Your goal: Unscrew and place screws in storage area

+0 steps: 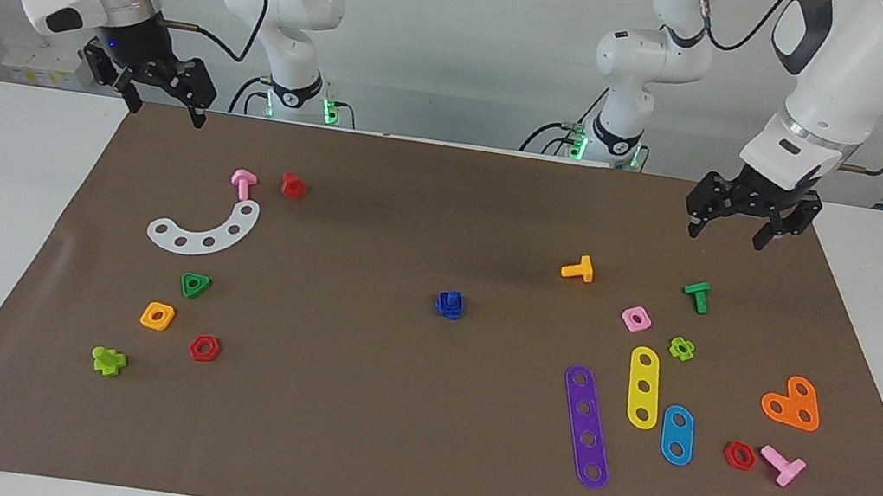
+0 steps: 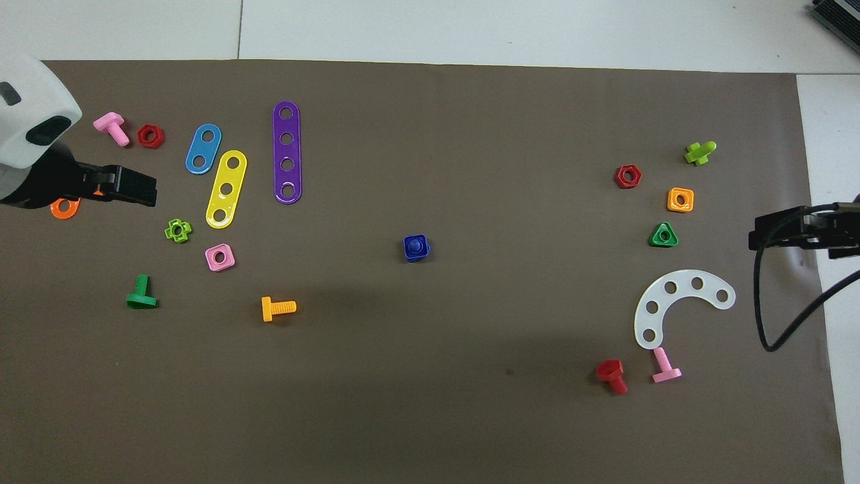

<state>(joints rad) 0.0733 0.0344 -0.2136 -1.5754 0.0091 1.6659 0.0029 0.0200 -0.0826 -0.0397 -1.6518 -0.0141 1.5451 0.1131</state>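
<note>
The dark blue screw (image 1: 450,302) stands head up in a blue square nut in the middle of the brown mat; it also shows in the overhead view (image 2: 416,246). The storage area lies toward the right arm's end, with the white curved strip (image 1: 208,229) (image 2: 678,302), green triangular nut (image 1: 195,285), orange square nut (image 1: 157,316) and red hex nut (image 1: 204,348). My right gripper (image 1: 165,109) (image 2: 756,236) hangs open and empty over the mat's edge at that end. My left gripper (image 1: 726,233) (image 2: 151,191) hangs open and empty over the left arm's end.
Toward the left arm's end lie purple (image 1: 586,426), yellow (image 1: 644,387) and blue (image 1: 677,435) strips, an orange heart plate (image 1: 793,404), an orange bolt (image 1: 578,269), a green bolt (image 1: 697,296) and small nuts. Pink (image 1: 243,182), red (image 1: 293,186) and lime (image 1: 108,360) bolts lie around the storage area.
</note>
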